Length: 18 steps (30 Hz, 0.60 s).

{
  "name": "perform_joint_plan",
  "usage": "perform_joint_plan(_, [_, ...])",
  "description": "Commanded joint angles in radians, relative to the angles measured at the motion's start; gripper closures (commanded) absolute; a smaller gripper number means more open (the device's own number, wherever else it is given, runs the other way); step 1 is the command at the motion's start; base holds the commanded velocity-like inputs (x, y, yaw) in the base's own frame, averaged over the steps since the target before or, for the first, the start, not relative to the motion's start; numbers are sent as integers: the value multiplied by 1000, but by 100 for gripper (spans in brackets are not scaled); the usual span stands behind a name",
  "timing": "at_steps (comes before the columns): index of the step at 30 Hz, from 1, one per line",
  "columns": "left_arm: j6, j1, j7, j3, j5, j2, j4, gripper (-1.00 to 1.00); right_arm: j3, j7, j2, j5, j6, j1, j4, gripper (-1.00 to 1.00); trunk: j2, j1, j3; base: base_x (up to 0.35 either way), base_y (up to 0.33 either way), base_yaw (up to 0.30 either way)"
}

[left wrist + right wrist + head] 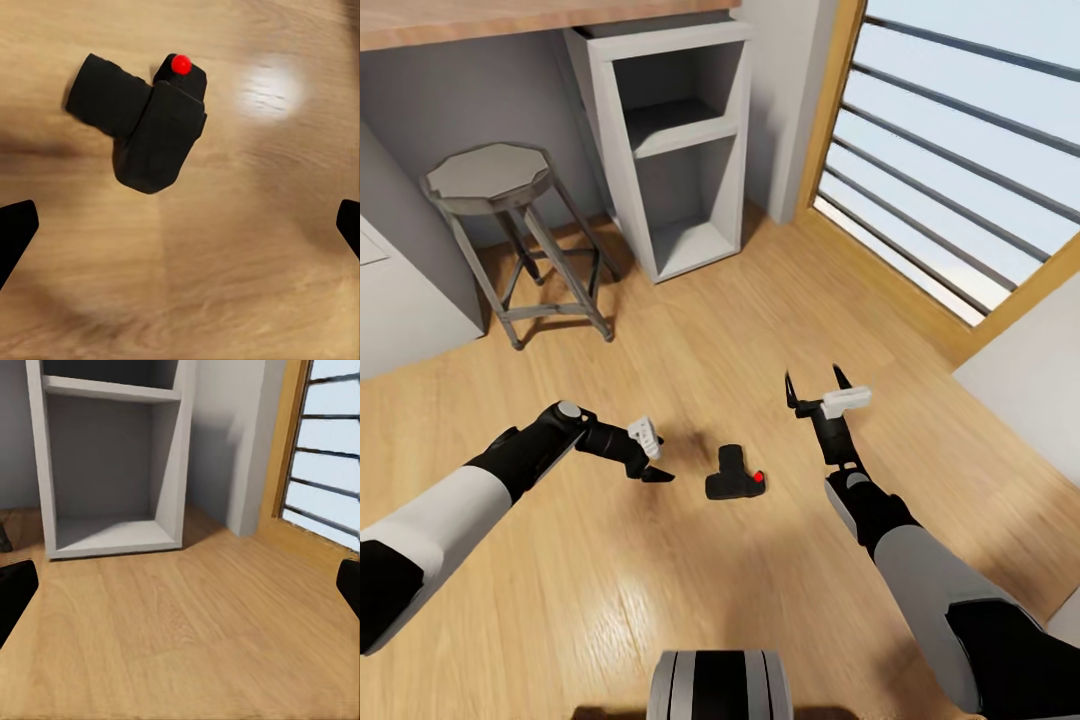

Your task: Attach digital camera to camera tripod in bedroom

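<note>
A light wood floor [690, 340] runs from a white open shelf unit [680, 150] and a grey metal stool [500, 200] to an oak-framed door with frosted stripes [960, 170] — the bedroom setting. The digital camera [733, 476] lies on the bare boards between the two arms, its red button [181, 64] turned toward the right arm.

The left gripper [652, 466] hangs low just beside the camera, angled down at the floor with its jaws spread wide; the left wrist view looks straight down on the black body [142, 124], not yet between the fingertips. The right gripper [815, 385] points forward toward the shelf unit, raised clear of the floor, jaws likewise parted and holding nothing.

The camera looks small, rigid and probably light — likely an easy lift, though its smooth casing could slip. The blocky main body, squeezed across its flat sides, appears the safest hold, keeping clear of the button.
</note>
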Motion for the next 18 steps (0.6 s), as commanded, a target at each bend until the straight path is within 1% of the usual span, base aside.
perform_joint_plan(1, [7, -1, 1, -5, 6, -1, 1, -100, -2, 0, 0, 5, -4, -1, 1, -100, -1, 0, -5, 0, 0, 0])
perform_joint_plan(7, [-15, -1, 2, -5, 6, -1, 12, -100, -2, 0, 0, 5, -6, 0, 1, -100, -2, 3, -28, 0, 0, 0])
perform_joint_plan(12, [-97, -1, 3, -5, 7, 0, 22, -100, -2, 0, 0, 5, -6, 0, 1, -100, -3, 5, -47, 0, 0, 0])
perform_joint_plan(14, [-136, -1, 2, -5, 7, 0, 32, -100, -2, 0, 0, 5, -6, 0, 2, -100, -4, 6, -55, 0, 0, 0])
perform_joint_plan(15, [-182, -1, 2, -5, 7, 0, 45, -100, -2, 0, 0, 5, -6, 0, 2, -100, -4, 7, -59, 0, 0, 0])
perform_joint_plan(17, [-224, -1, 2, -5, 7, -1, 58, -100, -2, 0, 0, 5, -6, 0, 2, -100, -4, 7, -66, 0, 0, 0])
perform_joint_plan(18, [-310, -1, 2, -5, 7, -2, 78, -100, -2, 0, 0, 5, -6, 0, 2, -100, -5, 8, -70, 0, 0, 0])
